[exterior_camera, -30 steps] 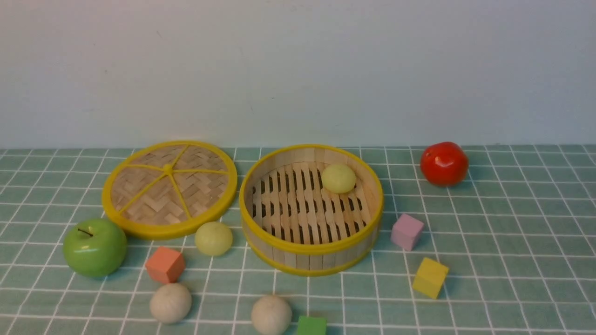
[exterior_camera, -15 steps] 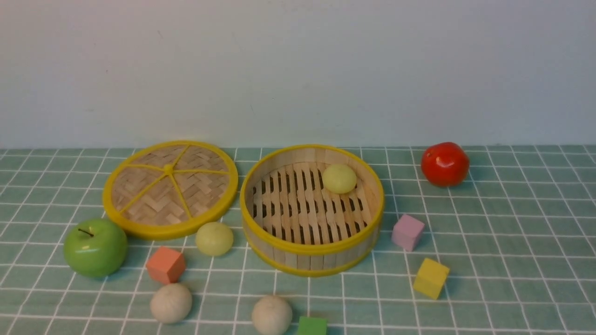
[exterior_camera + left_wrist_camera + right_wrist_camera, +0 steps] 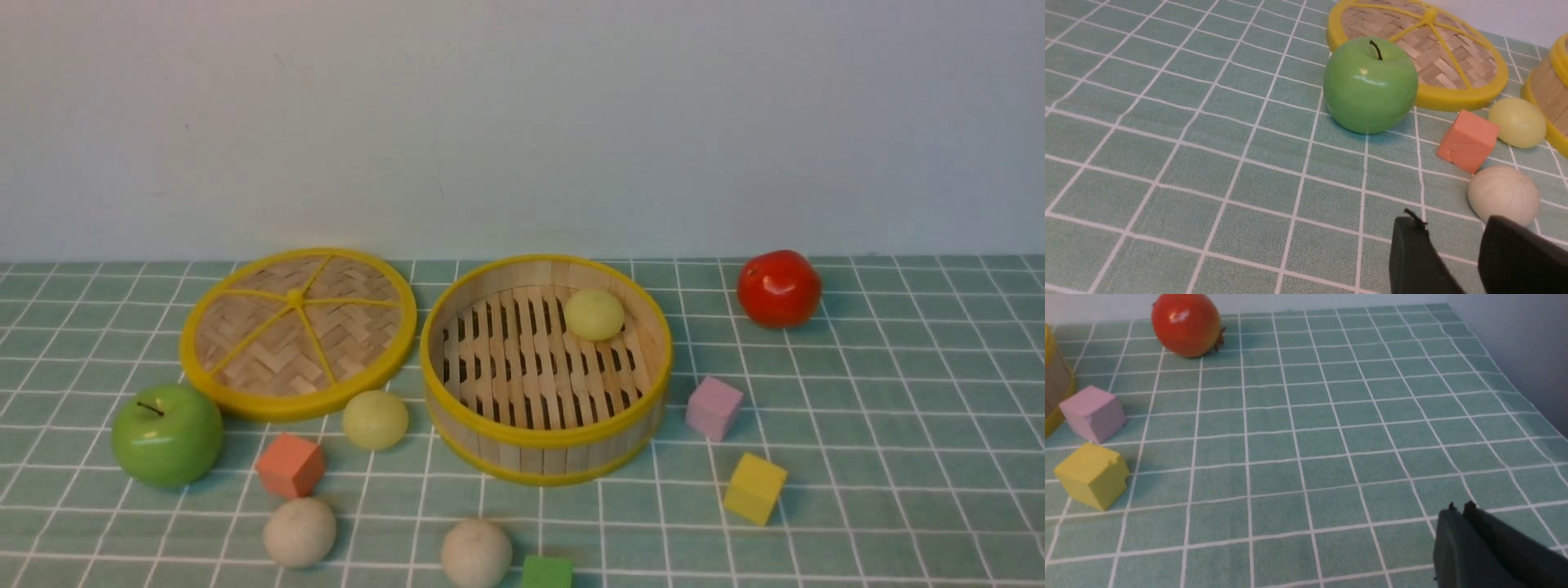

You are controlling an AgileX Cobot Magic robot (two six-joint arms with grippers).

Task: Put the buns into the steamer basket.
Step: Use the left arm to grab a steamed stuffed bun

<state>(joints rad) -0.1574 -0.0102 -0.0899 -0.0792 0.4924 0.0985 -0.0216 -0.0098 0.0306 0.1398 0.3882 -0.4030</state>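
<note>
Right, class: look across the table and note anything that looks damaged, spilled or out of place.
Two small flaws. The matte orange cube beside the glossy green apple has a short crack near a corner at its base. The matte yellow cube has a notch chipped from its top edge. Nothing looks spilled or toppled.

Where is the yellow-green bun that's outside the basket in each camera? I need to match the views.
Front: yellow-green bun sits between the orange cube and the steamer basket.
Left wrist: same bun, between cube and basket wall.
Right wrist: not in it.
Shared landmark: the steamer basket; its wall just shows in the right wrist view too.
</note>
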